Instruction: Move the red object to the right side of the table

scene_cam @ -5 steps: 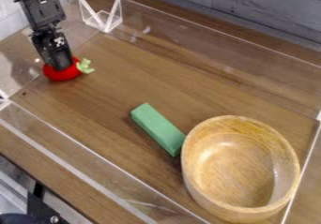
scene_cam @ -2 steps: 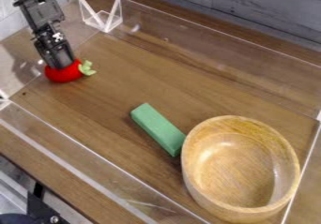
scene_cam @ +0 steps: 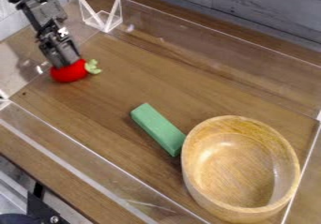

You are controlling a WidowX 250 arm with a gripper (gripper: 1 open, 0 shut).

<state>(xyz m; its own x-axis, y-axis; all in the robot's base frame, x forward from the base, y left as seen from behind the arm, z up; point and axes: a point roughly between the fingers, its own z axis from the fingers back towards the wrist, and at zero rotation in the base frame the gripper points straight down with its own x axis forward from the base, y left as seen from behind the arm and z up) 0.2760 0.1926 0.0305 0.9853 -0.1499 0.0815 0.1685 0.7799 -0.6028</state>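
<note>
At the left end of the wood-grain tabletop (scene_cam: 189,64), the small round red toy fruit (scene_cam: 69,71) lies by the low clear wall, its green leafy stem (scene_cam: 93,67) facing right. The hand (scene_cam: 62,59) reaches over it, its fingers already on the fruit, moving it to the right. Nearer and rightward, a flat green rectangular block (scene_cam: 158,128) sits just beside a round, pale wooden bowl (scene_cam: 241,168).

The robot's arm (scene_cam: 40,20) is dark with pale silvery patches.
</note>
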